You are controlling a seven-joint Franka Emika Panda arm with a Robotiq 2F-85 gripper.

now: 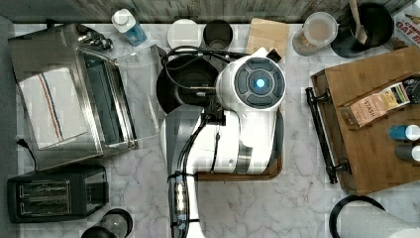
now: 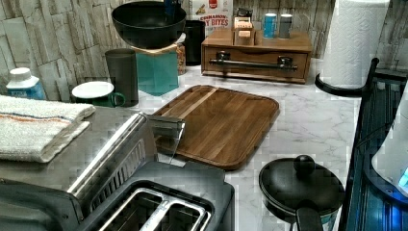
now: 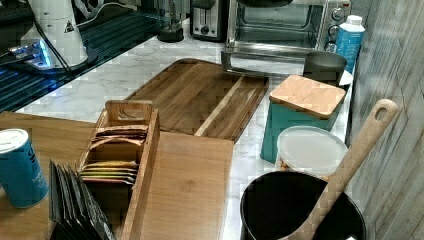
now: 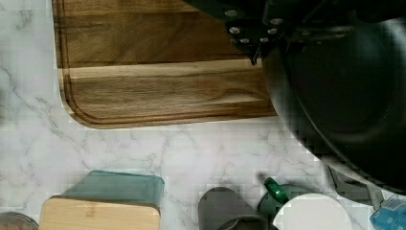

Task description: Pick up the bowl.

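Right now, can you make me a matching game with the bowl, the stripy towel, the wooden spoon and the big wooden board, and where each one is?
1. bowl
2. striped towel
3. wooden spoon
4. wooden board

A. standing in the black pot
B. lying flat on the marble counter
C. lifted up in the air
D. on top of the toaster oven

Pairs: 1-C, 2-D, 3-A, 4-B

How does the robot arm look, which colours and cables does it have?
The arm has glossy white rounded shells with grey bands at the joints. One joint cap is a dark grey disc with a glowing blue centre. Thin black cables run along it. The gripper is black with small silver screws.
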